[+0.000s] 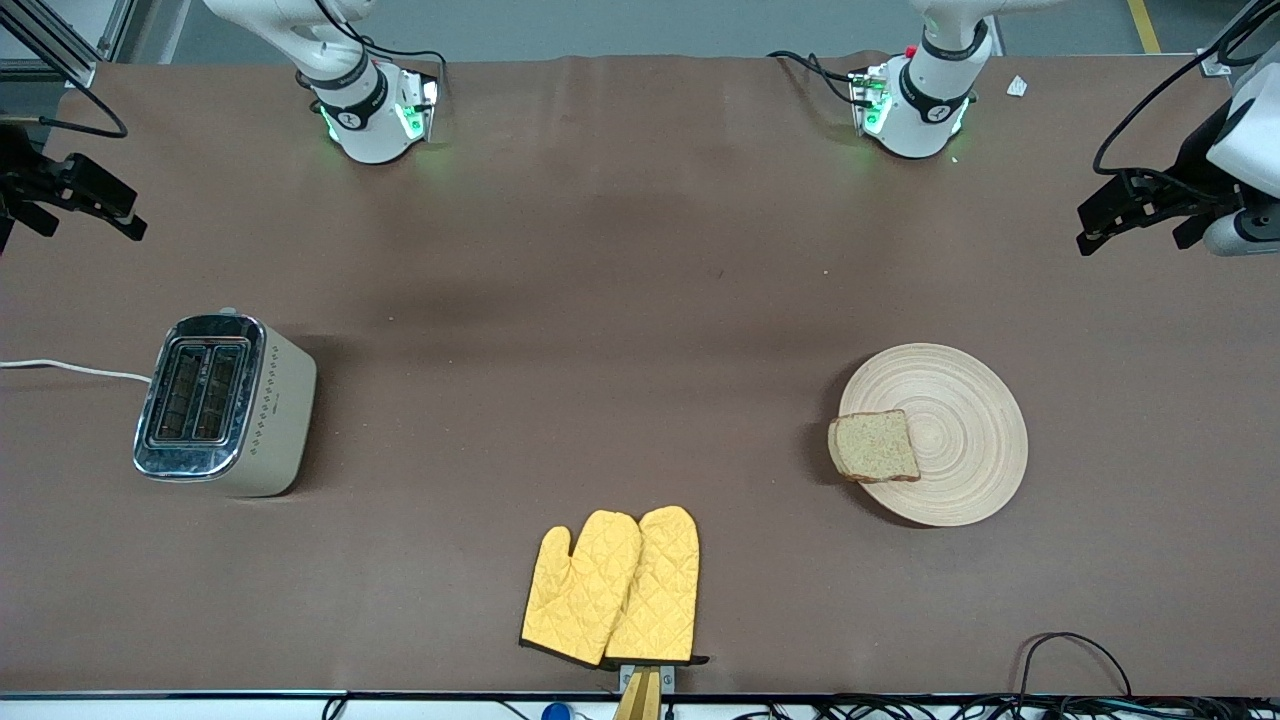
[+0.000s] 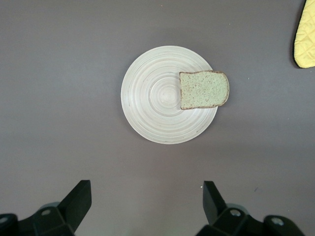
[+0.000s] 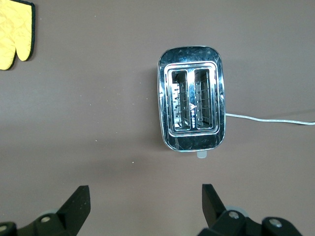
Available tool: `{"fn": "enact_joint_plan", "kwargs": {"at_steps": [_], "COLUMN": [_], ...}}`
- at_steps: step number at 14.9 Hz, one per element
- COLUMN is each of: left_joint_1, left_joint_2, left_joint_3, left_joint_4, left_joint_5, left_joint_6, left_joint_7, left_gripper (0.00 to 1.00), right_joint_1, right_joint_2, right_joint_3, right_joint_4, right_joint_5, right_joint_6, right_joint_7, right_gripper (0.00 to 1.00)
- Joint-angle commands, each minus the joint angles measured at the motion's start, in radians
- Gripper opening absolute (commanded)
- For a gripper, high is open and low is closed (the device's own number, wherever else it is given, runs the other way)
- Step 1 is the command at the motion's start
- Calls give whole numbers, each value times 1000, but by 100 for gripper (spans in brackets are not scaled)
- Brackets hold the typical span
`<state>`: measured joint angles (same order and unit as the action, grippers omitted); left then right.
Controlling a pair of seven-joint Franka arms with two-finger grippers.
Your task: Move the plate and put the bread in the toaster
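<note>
The light wooden plate lies on the brown table toward the left arm's end. The brown speckled bread lies flat on it and overhangs its rim on the side toward the toaster. The beige toaster stands toward the right arm's end, both slots empty. My left gripper is open and empty, up over the table's left-arm end. Its wrist view shows the plate and bread below the gripper. My right gripper is open and empty, up over the right-arm end. Its wrist view shows the toaster below the gripper.
A pair of yellow oven mitts lies near the table's edge closest to the front camera, between toaster and plate. The mitts also show in the left wrist view and the right wrist view. The toaster's white cord runs off the table's end.
</note>
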<state>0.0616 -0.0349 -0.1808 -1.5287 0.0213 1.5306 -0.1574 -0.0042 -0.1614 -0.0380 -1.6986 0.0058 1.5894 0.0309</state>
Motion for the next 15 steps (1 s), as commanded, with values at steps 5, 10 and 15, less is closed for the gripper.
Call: {"fn": "enact_joint_plan", "kwargs": {"at_steps": [5,10,15], "left_joint_1": [1,72,130], "left_joint_2": [-5,53,202], "left_joint_3": [-2,32,35], "left_joint_4": [5,42,64], "left_joint_5": [25,-19,-86], "left_joint_6": [6,8,146], "left_joint_7": [-2,28,30], "left_gripper": [100,100,100], "right_joint_1": [-2,1,3], "right_joint_2": [-38,-35,-33], "right_joint_3": [-6,-6,-6], "right_joint_4": [-64,-62,-59], "right_joint_5": [13,13,13], "right_joint_6": [24,26,26], "right_joint_7": [4,4,4], "right_gripper": [100,100,100]}}
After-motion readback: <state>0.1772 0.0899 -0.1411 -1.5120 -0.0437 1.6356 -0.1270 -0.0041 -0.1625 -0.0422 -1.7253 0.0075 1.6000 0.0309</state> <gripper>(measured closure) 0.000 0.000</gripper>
